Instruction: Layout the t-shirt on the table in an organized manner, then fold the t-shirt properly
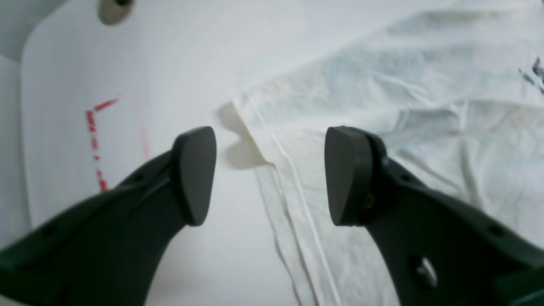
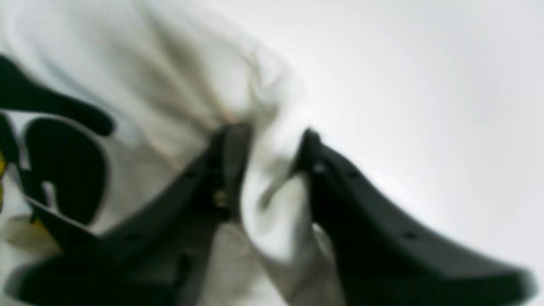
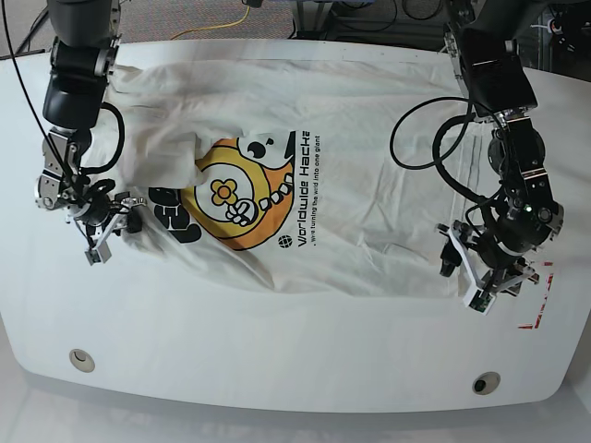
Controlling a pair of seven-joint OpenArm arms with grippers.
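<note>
The t-shirt (image 3: 360,166) lies on the table (image 3: 249,351), picture side up. At its picture's side, the right gripper (image 2: 276,157) pinches a bunched bit of t-shirt between its fingers. Past the lettering, at the t-shirt's far corner, the left gripper (image 1: 270,176) has its fingers spread wide, with the t-shirt's edge showing between them.

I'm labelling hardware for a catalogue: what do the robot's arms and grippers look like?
Both arms are black and jointed, with silvery metal parts and loose black cables. The left gripper and right gripper have dark fingers; the left's are rounded.
</note>
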